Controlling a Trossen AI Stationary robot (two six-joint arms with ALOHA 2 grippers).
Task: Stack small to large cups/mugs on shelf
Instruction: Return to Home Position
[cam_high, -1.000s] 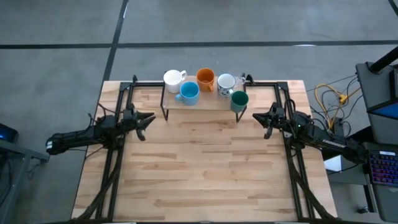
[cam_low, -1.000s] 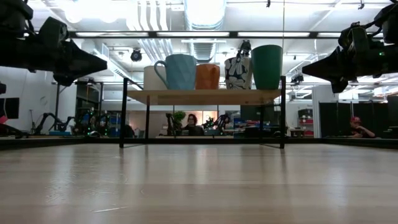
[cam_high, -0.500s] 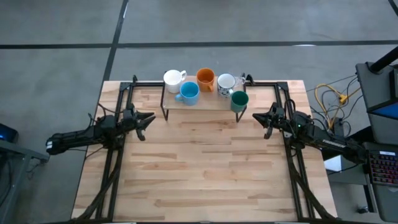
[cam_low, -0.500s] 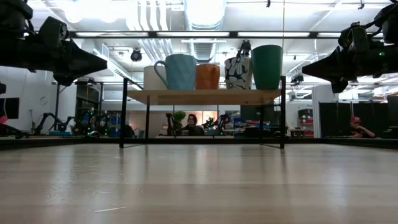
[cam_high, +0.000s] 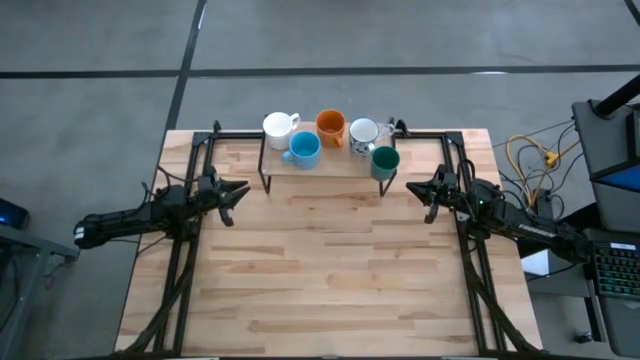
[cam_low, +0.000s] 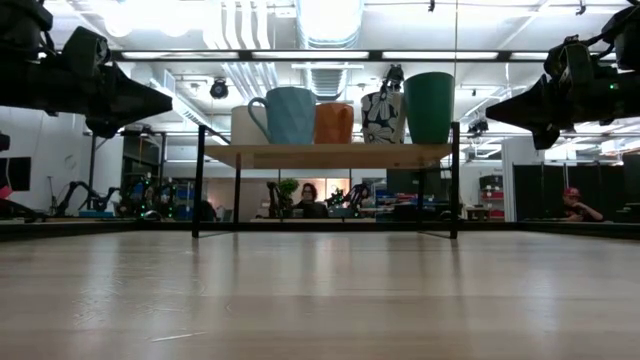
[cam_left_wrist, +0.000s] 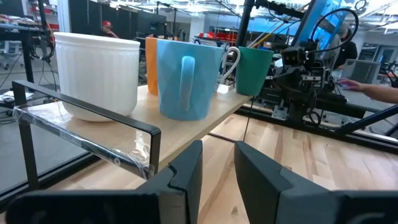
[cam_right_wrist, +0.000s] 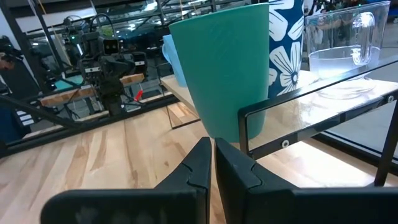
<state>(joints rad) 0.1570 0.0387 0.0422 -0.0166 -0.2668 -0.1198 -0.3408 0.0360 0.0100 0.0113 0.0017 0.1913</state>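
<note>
At the table's far middle stands the shelf (cam_high: 340, 163), (cam_low: 325, 155), and the mugs rest on it on their bases. They are a white mug (cam_high: 280, 126), a light blue mug (cam_high: 304, 149), an orange mug (cam_high: 331, 126), a patterned mug (cam_high: 363, 132), a teal cup (cam_high: 385, 160) and a clear glass (cam_right_wrist: 341, 57). My left gripper (cam_high: 243, 188), (cam_left_wrist: 217, 149) hovers level off the shelf's left end, slightly open and empty. My right gripper (cam_high: 410, 187), (cam_right_wrist: 212, 144) hovers level off the shelf's right end, shut and empty.
Black metal frames (cam_high: 190, 170), (cam_high: 462, 160) run along the table's left and right sides. Cables (cam_high: 530, 160) and a keyboard lie beyond the right edge. Bare tabletop (cam_high: 330, 270) stretches from the shelf to the near edge. People (cam_low: 308, 192) sit in the room behind.
</note>
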